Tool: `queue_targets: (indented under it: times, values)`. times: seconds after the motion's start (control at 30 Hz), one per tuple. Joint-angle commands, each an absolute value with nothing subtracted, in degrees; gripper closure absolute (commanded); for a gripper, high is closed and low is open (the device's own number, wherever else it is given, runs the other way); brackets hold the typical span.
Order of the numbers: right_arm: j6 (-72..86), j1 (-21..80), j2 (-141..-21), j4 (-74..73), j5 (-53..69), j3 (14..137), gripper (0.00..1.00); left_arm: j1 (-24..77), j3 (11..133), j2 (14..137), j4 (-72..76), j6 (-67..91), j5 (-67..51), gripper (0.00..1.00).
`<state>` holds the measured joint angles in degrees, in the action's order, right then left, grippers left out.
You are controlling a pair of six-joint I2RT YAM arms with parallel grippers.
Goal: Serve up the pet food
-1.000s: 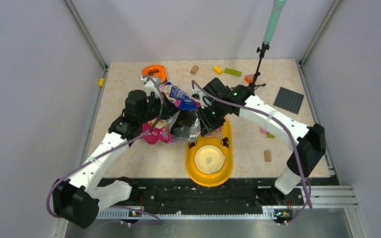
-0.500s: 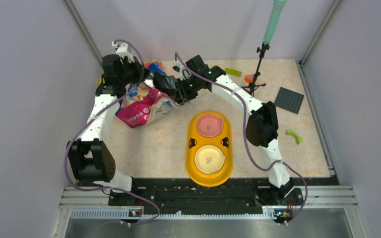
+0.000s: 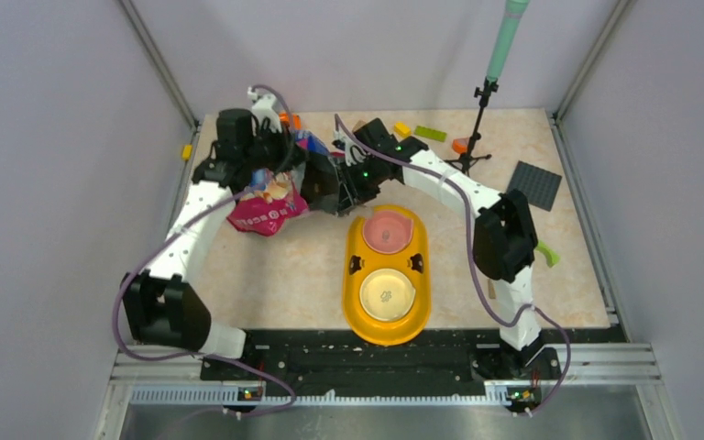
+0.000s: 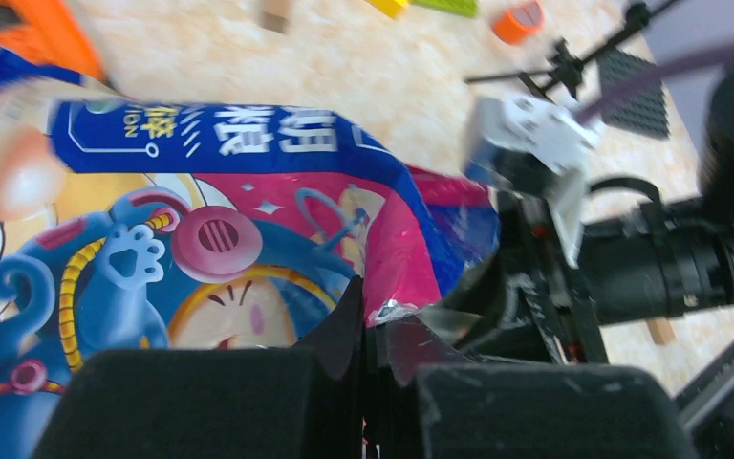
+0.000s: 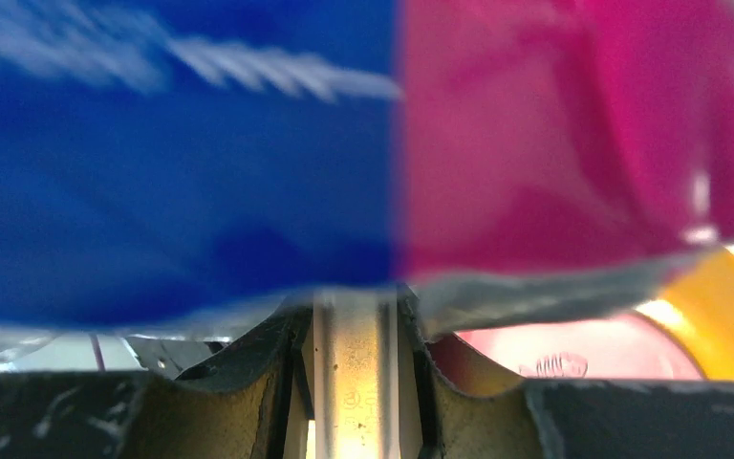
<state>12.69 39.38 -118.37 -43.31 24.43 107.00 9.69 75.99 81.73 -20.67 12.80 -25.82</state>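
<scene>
Left gripper (image 4: pixel 368 335): jaws fully closed, pinching silver inner edge of pet food bag (image 3: pixel 266 209)
Right gripper (image 5: pixel 354 320): jaws narrowly parted, clamped on thick translucent handle at bag mouth
Bag: held by left gripper only, far-left table area, mouth end just beyond pink bowl (image 3: pixel 387 231) of yellow feeder (image 3: pixel 426 275)
Kibble: not visible

The glossy magenta-and-blue plastic cat-food bag (image 3: pixel 264 211) sits between the two grippers. The left gripper (image 4: pixel 367 363) is at its left edge and the right gripper (image 5: pixel 356 382) at its right edge.

Just near-right of the right gripper, a yellow oval plastic double feeder (image 3: pixel 424 275) lies on the beige tabletop (image 3: pixel 275 275). Its pink bowl (image 3: pixel 387 231) is nearest that gripper, with its cream bowl (image 3: pixel 387 293) behind it, toward the arm bases.

Further right stand a black tripod stand (image 3: pixel 478 128) and a dark grey studded baseplate (image 3: pixel 533 185).
</scene>
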Motion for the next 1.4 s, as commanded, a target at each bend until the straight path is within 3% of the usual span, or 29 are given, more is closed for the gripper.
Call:
queue_targets:
  times: [0.0,0.1,0.3,0.73,1.1,1.23,1.37]
  values:
    - [11.13,39.47,-110.67,-43.25,20.42,97.92,1.0,15.39,62.49,71.87,-17.17,22.68,-26.65,1.0]
    - [10.44,39.46,-109.18,-42.8,20.98,94.82,1.0,16.67,60.02,69.95,-17.47,26.0,-26.07,1.0]
    - [9.62,40.06,-104.36,-42.56,17.95,93.44,1.0,16.7,66.68,64.17,-20.56,21.78,-17.05,1.0]
    - [9.94,48.39,-104.03,-48.76,2.54,92.9,1.0,17.81,64.05,63.84,-21.78,27.24,-20.64,1.0]
    - [8.46,49.49,-119.02,-47.95,2.13,104.54,1.0,19.51,68.26,66.94,-23.82,26.69,-19.04,1.0]
    - [10.22,49.51,-123.45,-41.85,2.01,108.85,1.0,19.5,69.08,68.73,-21.24,29.07,-22.02,1.0]
    - [10.77,49.57,-120.9,-23.46,4.1,100.5,1.0,19.51,68.76,69.3,-18.83,30.04,-23.06,1.0]
